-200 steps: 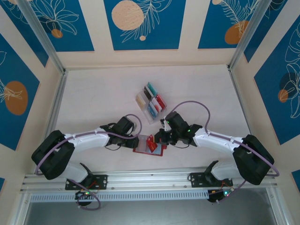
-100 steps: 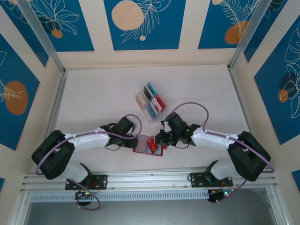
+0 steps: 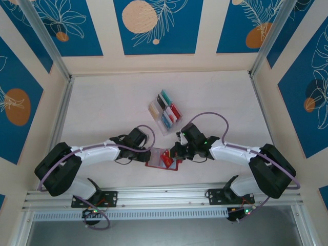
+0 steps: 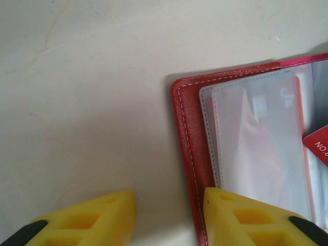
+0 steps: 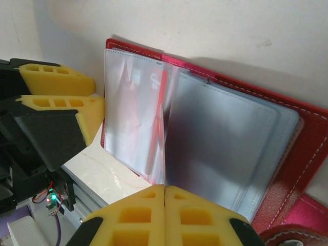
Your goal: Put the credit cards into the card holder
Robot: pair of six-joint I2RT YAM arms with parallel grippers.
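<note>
The red card holder (image 3: 176,165) lies open near the table's front edge, its clear inner sleeves (image 4: 256,148) facing up. My right gripper (image 3: 173,152) is shut on a red credit card (image 5: 163,123), held edge-on and standing between the sleeves of the card holder (image 5: 307,138). A corner of that card (image 4: 319,145) reaches over the sleeves in the left wrist view. My left gripper (image 4: 169,218) is open at the holder's left edge, and its right finger (image 4: 246,218) rests on the red cover (image 4: 188,133). More credit cards (image 3: 165,110) stand in a rack behind.
The clear slotted rack (image 3: 160,126) with several coloured cards stands just behind the holder, between the two arms. A metal rail (image 3: 164,195) runs along the near edge. Bare pale table (image 3: 113,102) stretches to the back and left.
My right gripper has come down slightly toward the holder with the card. The left arm has stayed where it was.
</note>
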